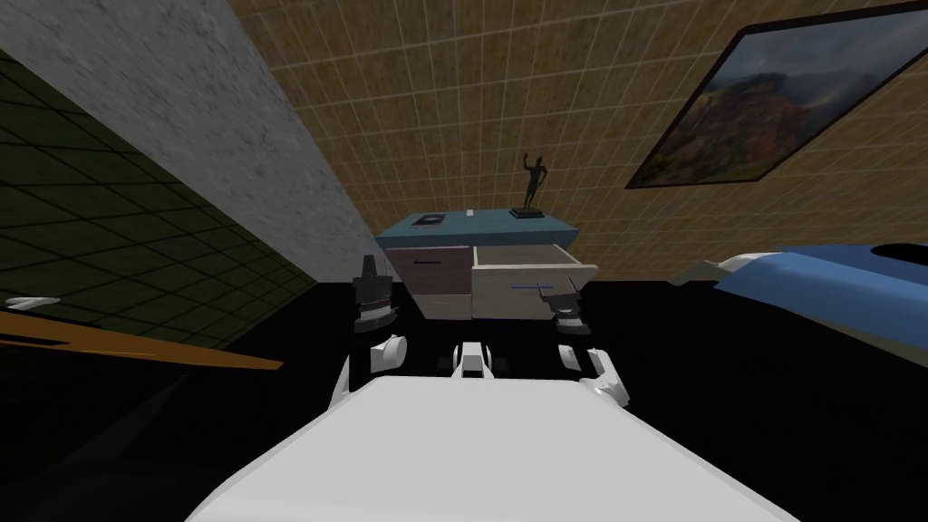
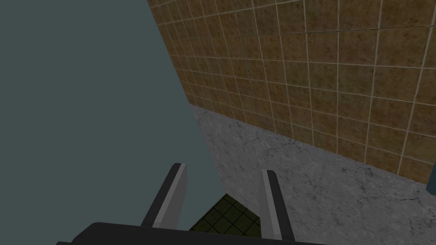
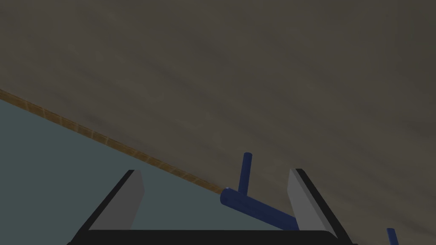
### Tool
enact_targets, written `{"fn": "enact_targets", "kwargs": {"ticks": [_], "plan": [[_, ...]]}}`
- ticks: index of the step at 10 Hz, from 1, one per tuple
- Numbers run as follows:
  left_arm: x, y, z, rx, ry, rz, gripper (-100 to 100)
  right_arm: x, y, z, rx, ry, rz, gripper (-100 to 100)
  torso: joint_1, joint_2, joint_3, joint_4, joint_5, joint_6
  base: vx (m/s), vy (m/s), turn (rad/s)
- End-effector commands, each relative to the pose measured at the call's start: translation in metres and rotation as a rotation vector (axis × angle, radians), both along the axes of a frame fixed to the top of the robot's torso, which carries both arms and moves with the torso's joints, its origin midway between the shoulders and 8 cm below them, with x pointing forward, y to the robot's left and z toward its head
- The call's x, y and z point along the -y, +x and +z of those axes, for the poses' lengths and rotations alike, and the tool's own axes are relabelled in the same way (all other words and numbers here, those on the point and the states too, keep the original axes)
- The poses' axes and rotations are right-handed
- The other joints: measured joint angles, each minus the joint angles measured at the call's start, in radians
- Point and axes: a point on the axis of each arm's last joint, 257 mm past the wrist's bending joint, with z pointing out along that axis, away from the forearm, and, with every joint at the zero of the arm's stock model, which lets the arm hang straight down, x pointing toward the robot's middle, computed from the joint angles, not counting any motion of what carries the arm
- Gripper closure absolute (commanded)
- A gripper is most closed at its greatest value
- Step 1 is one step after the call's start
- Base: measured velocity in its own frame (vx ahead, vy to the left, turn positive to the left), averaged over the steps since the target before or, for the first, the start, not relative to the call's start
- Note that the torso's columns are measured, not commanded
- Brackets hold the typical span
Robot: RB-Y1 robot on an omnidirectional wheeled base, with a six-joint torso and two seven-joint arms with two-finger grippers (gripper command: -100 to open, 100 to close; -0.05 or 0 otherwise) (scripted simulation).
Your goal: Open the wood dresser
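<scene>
While the right pincer (image 3: 215,171) gapes around the blue handle (image 3: 255,207), a statuette (image 1: 533,181) tops the dresser (image 1: 480,225); left pincer (image 2: 224,168) open, empty.

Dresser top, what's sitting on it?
On the dresser top stand a dark statue of a person, a flat dark square and a small white strip. The statue's base hides the patch beneath it.

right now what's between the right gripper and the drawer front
Only the blue handle: the right wrist view shows its bar inside the open right gripper, close to one finger.
</scene>
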Motion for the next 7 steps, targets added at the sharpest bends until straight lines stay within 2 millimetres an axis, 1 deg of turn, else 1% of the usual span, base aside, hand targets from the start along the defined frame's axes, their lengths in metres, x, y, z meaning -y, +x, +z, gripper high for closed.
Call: {"fn": "enact_targets", "kwargs": {"ticks": [1,2,7], "plan": [[0.0,0.0,0.0,0.0,0.0,0.0,0,0.002,0.006,0.004,-0.005,0.003,0.0,-100,0.001,0.003,0.002,0.003,0.002,0.0,-0.01,0.011,0.003],[0.0,0.0,0.0,0.0,0.0,0.0,0,0.003,0.007,0.002,-0.012,0.006,-0.003,0,0.001,0.003,0.002,0.0,0.0,-0.001,0.0,0.0,0.0],[0.0,0.0,0.0,0.0,0.0,0.0,0,0.004,0.005,-0.007,-0.032,0.009,-0.008,0,0.0,-0.005,-0.002,-0.005,-0.003,-0.003,0.0,0.0,0.0]]}}
